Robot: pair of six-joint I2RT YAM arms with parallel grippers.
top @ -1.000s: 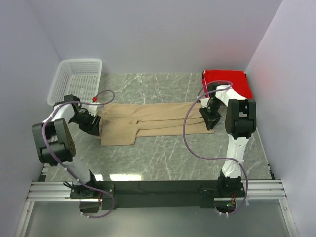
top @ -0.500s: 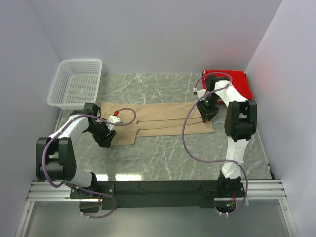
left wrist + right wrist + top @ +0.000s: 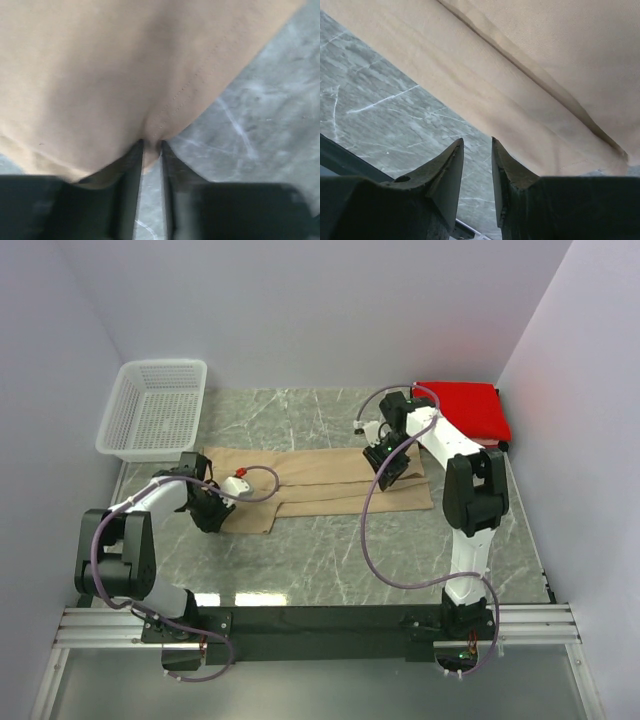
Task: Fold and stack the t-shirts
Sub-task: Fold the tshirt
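The tan t-shirt (image 3: 320,480) lies flat as a long folded strip across the middle of the marble table (image 3: 330,560). My left gripper (image 3: 208,508) sits at its near left corner. In the left wrist view the left gripper (image 3: 151,145) is shut on a pinched fold of the tan t-shirt (image 3: 100,65). My right gripper (image 3: 388,468) hovers over the strip's right part. The right wrist view shows the right gripper (image 3: 477,142) open a narrow gap with only marble between the fingers, the tan t-shirt (image 3: 545,60) just beyond. The red t-shirt (image 3: 465,405) lies folded at the back right.
A white mesh basket (image 3: 155,405) stands at the back left corner. Grey walls close in the table on the left, back and right. Purple cables loop from both arms over the table. Bare marble stretches in front of the tan strip.
The right gripper has moved left from the strip's right end to over its right part. The left gripper slid onto the near left corner and closed on the cloth.
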